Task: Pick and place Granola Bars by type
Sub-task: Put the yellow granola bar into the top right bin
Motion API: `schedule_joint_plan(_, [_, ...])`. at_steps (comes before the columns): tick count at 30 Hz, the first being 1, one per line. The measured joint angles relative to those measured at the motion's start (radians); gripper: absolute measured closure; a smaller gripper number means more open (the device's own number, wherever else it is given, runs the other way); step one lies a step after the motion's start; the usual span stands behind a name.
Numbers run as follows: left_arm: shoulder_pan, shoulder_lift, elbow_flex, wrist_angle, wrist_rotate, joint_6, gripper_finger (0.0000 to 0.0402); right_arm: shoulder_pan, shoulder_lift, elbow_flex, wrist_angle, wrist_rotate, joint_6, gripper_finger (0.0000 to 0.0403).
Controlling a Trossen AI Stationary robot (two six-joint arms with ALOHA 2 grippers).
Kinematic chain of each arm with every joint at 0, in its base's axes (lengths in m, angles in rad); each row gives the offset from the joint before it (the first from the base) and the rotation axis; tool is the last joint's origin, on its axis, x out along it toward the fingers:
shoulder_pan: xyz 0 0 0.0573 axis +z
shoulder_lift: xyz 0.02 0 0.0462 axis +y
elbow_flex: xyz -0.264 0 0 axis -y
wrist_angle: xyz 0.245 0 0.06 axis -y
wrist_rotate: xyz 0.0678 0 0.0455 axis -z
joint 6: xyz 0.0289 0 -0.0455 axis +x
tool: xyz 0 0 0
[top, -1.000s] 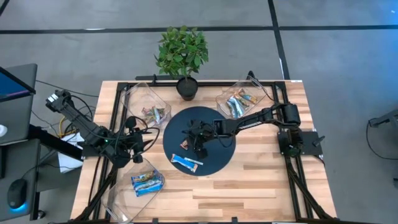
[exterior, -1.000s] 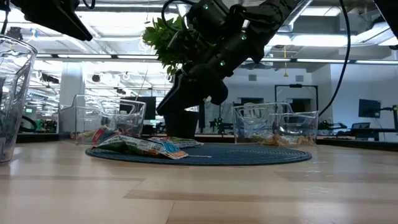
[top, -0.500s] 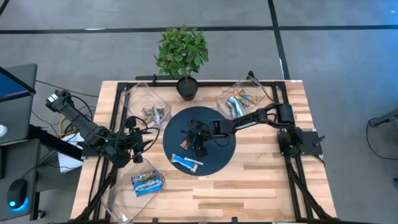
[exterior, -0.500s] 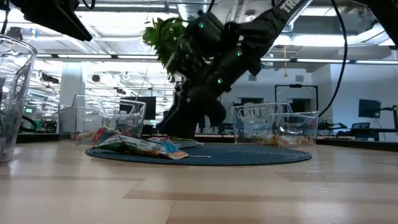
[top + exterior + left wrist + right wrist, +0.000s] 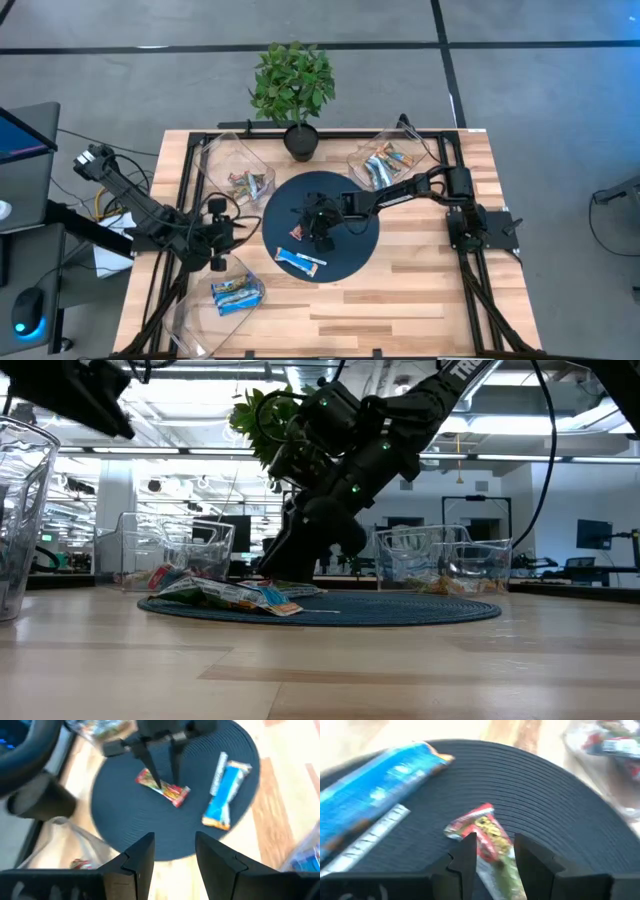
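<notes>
1. The right gripper (image 5: 318, 236) is low over the round dark mat (image 5: 345, 255), just left of the mat's centre. Its jaws stand apart, one on each side of the red-and-green granola bar (image 5: 487, 845) – not yet clamped on it.
2. That bar lies flat on the mat; the left wrist view shows it too, with the right arm's fingertips (image 5: 156, 780) at its middle.
3. A blue-and-white granola bar (image 5: 301, 260) lies on the mat at about 7 o'clock from the centre, with a thin white strip (image 5: 218, 770) just beside it.
4. The left gripper (image 5: 219, 262) hangs over the table's left side, at 9 o'clock from the mat. Its jaws are apart and hold nothing.
5. Clear bins – one at 10 o'clock (image 5: 228, 160), one at 1 o'clock (image 5: 416, 152), one at 7 o'clock (image 5: 205, 310) – each hold wrapped bars.
6. A potted plant (image 5: 293, 85) stands at 12 o'clock, at the table's far edge.
</notes>
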Motion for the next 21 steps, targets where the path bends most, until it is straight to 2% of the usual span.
schedule_joint_plan(6, [0.000,0.000,-0.073,0.062,0.042,0.030,0.0265,0.021,0.000,0.026,-0.002,-0.150,0.059,0.0281])
schedule_joint_plan(21, [0.000,0.000,-0.076,0.075,0.021,0.030,0.0265,0.172,0.001,0.042,-0.009,-0.166,0.110,0.0281])
